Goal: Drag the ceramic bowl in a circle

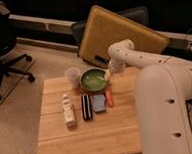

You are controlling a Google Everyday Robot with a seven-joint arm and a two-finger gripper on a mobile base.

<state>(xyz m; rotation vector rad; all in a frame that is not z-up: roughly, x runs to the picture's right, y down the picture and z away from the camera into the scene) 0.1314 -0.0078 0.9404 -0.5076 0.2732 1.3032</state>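
Observation:
The green ceramic bowl (pixel 93 79) sits near the far edge of the wooden table (pixel 88 127), with a dark rim and pale green inside. My gripper (pixel 108 74) is at the bowl's right rim, at the end of the white arm (pixel 138 58) that reaches in from the right. A small whitish plastic cup (pixel 72 76) stands just left of the bowl.
In front of the bowl lie a white bottle (pixel 67 111), a dark flat packet (pixel 86 107), a blue packet (pixel 98 103) and an orange item (pixel 109 97). A yellow cushioned chair (pixel 117 33) stands behind the table, and an office chair (pixel 2 49) at the left.

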